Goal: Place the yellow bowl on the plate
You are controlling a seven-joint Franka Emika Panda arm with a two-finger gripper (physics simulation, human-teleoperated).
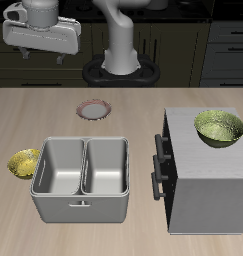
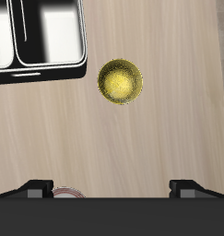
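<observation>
Golden-yellow and glossy, the yellow bowl (image 2: pixel 120 81) sits upright on the bare wood of the table (image 2: pixel 159 129), well below the claw (image 2: pixel 112 189) and a little ahead of it in the wrist view. The claw hangs high over the table, its two fingers (image 2: pixel 35 189) spread wide with nothing between them, which suits an approach from above: the bowl's open rim faces up and offers an edge to pinch. In the exterior view the claw (image 1: pixel 41 52) is raised well clear of everything, so the descent has not begun. Just beside the bowl stands the grey metal tray (image 1: pixel 81 200), close enough that a finger coming down on that side could catch its wall. The plate (image 1: pixel 94 109) lies flat and empty, nearly under the claw, its reddish rim peeping past one fingertip. A larger yellow-green bowl (image 1: pixel 220 128) rests apart on the grey cabinet (image 1: pixel 208 190).
</observation>
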